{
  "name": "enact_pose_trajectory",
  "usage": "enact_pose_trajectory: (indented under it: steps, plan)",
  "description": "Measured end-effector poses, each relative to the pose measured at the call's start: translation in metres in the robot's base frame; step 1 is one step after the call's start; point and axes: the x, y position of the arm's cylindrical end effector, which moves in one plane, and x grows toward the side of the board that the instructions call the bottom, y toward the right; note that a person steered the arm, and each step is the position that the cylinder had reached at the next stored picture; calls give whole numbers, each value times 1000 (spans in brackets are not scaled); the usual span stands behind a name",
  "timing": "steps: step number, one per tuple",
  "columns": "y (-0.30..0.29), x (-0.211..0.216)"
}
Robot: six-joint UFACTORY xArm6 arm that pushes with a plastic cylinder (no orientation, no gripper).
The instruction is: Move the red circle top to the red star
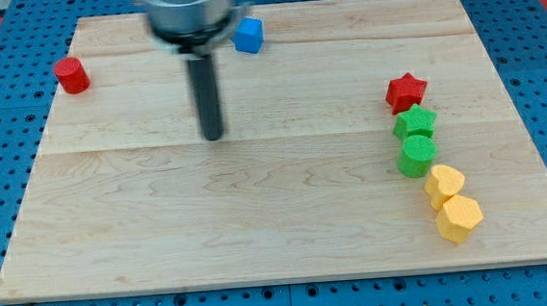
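The red circle block (72, 75) sits near the view's top left corner of the wooden board (259, 221). The red star (405, 92) lies at the view's right, far from it. My tip (213, 135) rests on the board between them, right of and below the red circle, well left of the red star, touching no block.
A blue cube (248, 35) sits near the view's top edge, right of the rod. Below the red star runs a column: a green star (415, 122), a green round block (416, 156), a yellow block (444, 183) and a yellow hexagon (459, 217).
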Motion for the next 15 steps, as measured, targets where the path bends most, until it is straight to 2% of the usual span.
enact_pose_trajectory:
  steps: [1,2,4,5,7,9,10,11,12,13,14,15]
  plan:
    - [-119,-44]
    - [-181,-118]
    - [-188,-145]
    - [-165,-192]
    - [-167,-215]
    - [4,-137]
    - [49,-110]
    - [-13,-131]
    - [-10,-168]
    - [79,-153]
    - [130,-101]
    - [79,-101]
